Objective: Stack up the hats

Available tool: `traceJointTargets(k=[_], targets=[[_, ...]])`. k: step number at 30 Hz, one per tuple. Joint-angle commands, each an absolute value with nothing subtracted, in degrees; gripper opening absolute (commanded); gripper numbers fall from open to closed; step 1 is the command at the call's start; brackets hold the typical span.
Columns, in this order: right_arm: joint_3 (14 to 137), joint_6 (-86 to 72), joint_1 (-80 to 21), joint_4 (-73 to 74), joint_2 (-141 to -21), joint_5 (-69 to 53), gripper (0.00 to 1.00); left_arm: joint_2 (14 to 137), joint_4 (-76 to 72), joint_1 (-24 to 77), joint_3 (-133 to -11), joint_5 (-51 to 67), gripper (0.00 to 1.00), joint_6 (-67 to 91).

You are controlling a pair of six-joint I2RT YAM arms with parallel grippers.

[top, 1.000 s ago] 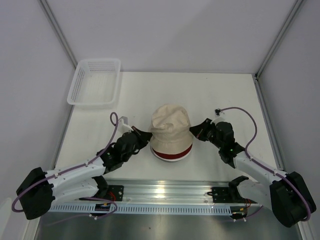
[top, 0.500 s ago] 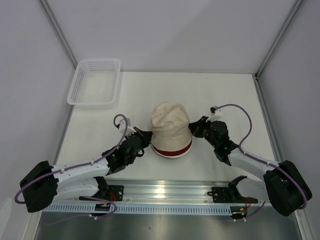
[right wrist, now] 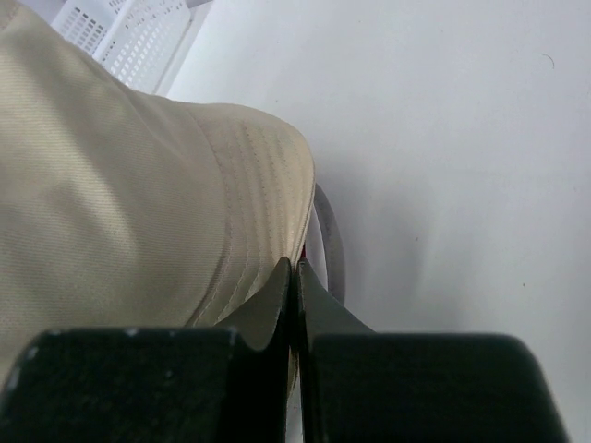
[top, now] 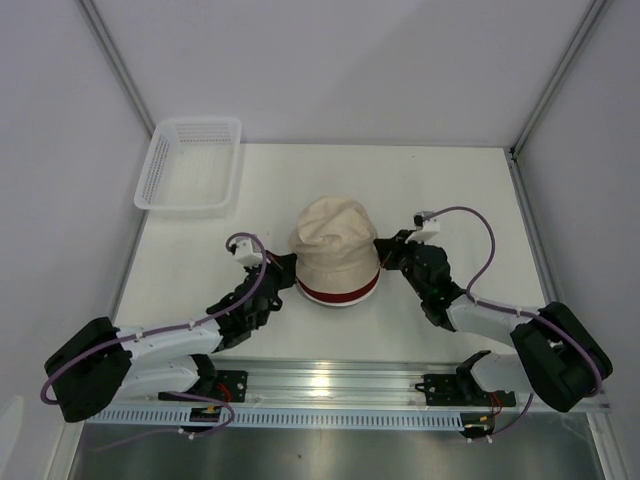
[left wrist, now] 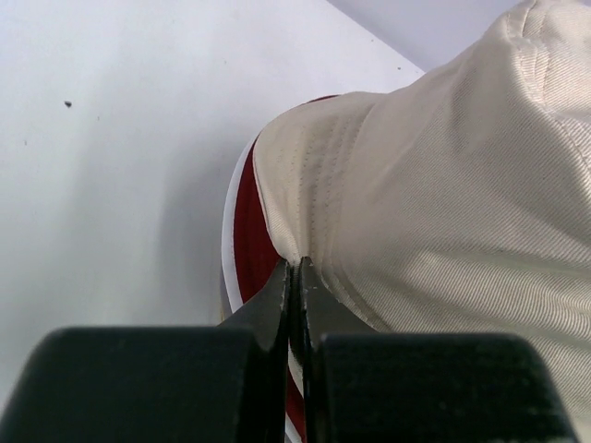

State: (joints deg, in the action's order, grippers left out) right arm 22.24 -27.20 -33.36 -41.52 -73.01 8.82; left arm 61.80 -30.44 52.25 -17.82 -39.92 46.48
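Note:
The beige hat (top: 335, 246) sits on top of a pile at the table's middle. Under it the dark red hat (top: 338, 294) shows as a band, with a white hat's rim (left wrist: 228, 242) and a grey hat's edge (right wrist: 330, 242) just showing below. My left gripper (top: 285, 272) is shut on the beige hat's left brim (left wrist: 282, 245). My right gripper (top: 388, 257) is shut on the beige hat's right brim (right wrist: 277, 221). Both hold the brim low against the pile.
A white mesh basket (top: 190, 165) stands at the table's back left corner, also in the right wrist view (right wrist: 129, 32). The white table (top: 450, 190) is bounded by enclosure walls and a metal rail (top: 330, 385) at the near edge.
Both grippers have moved forward with the beige hat's brim. The hat has shifted slightly up-table and sits about as high over the dark red one.

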Motion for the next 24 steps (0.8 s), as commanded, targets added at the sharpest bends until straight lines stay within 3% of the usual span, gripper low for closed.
traceJointTargets(k=[1, 18, 24], targets=[[22.76, -22.06, -32.78, -40.78, -76.46, 15.47, 0.00, 64.94, -31.90, 47.82, -15.82, -37.98, 0.01, 38.24], [33.92, -20.30, -32.70, -47.81, -91.31, 16.17, 0.00, 72.24, -35.33, 40.87, -25.22, -33.31, 0.01, 31.03], [39.98, -20.39, -32.61, -40.36, -91.15, 13.98, 0.03, 71.28, -32.79, 40.52, -27.95, -31.12, 0.05, 29.00]])
